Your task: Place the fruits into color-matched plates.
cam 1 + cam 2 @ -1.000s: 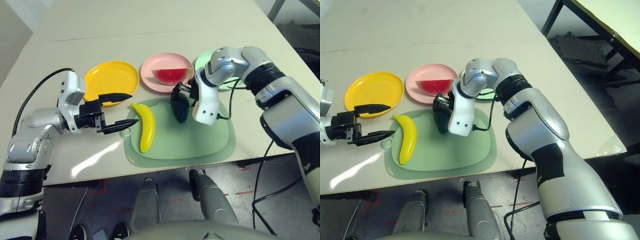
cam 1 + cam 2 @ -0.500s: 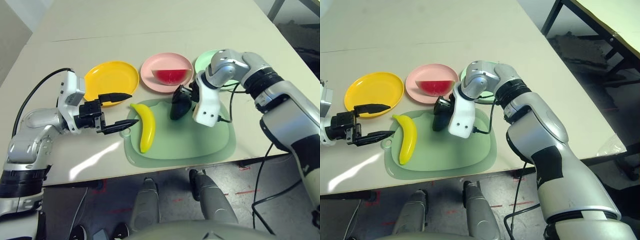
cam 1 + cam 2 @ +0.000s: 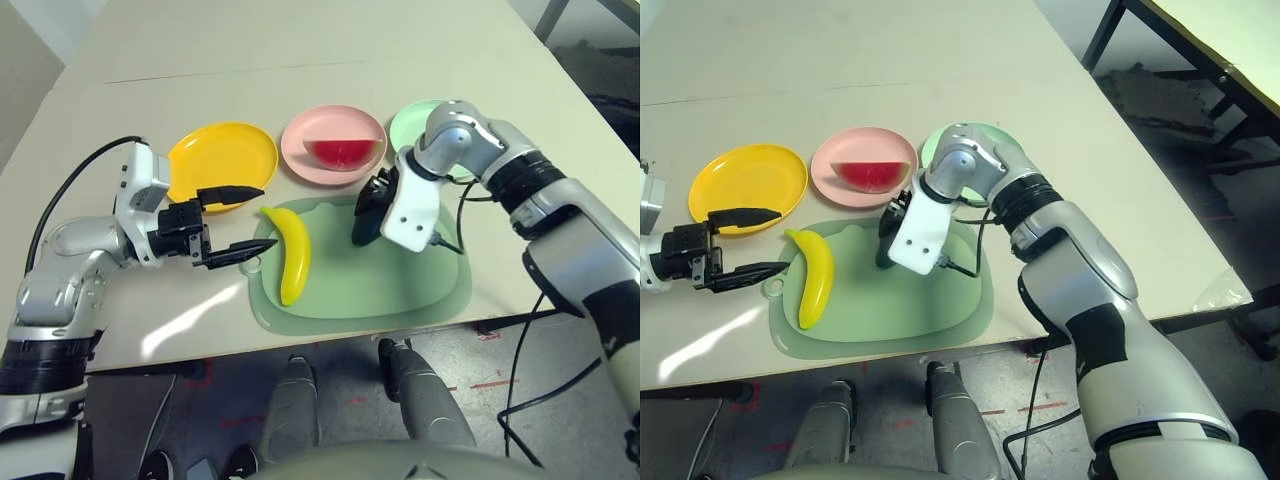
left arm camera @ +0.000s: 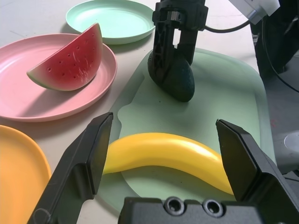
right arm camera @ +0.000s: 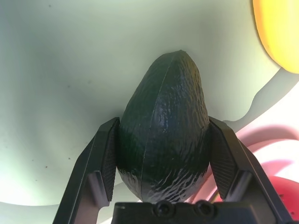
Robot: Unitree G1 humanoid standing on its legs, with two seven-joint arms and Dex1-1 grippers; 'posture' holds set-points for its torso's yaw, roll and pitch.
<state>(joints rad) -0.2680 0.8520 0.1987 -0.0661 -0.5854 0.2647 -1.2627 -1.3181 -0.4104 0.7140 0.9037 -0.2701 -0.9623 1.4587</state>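
From the head, the right gripper [image 3: 368, 212] is pinching the avocado [image 3: 363, 222] over the cutting mat [image 3: 400, 285], beside the banana [image 3: 291, 252], while the left wrist view is showing the left gripper [image 4: 166, 158] spread wide near the mat's edge.

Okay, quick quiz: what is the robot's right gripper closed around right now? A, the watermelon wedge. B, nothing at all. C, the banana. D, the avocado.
D: in the right wrist view both fingers of the right gripper press the sides of the dark green avocado over the cutting mat.
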